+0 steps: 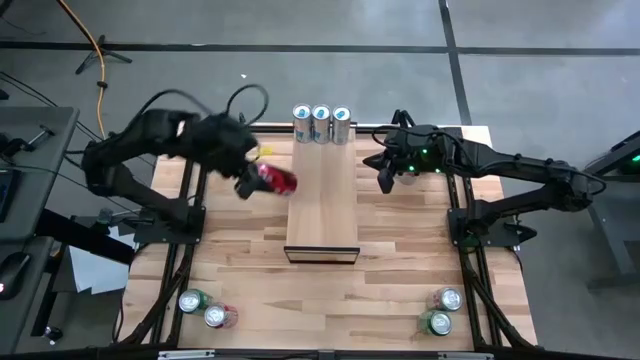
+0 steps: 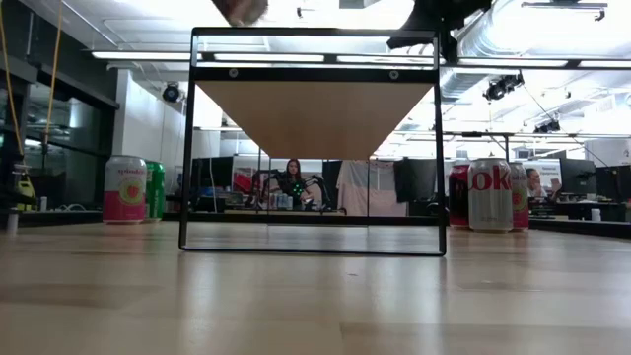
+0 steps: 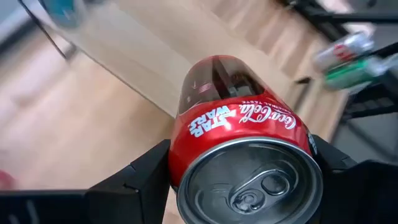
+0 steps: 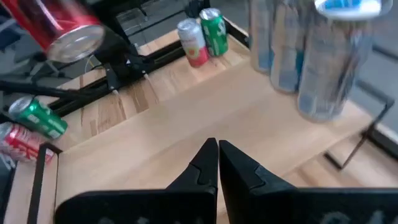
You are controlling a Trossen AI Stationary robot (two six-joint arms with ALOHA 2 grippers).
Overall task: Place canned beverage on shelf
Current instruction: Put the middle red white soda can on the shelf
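Three silver cans (image 1: 321, 124) are already standing at the shelf's (image 1: 322, 200) far end. Left pincer (image 1: 250, 180) is gripping a red Coca-Cola can (image 1: 277, 178), carrying it tilted over the shelf's left edge, probably for adding it. Right pincer (image 1: 386, 180) is waiting closed beside the shelf.

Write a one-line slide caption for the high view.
Left gripper carries a red cola can tilted beside the shelf, where three silver cans stand; right gripper waits shut.
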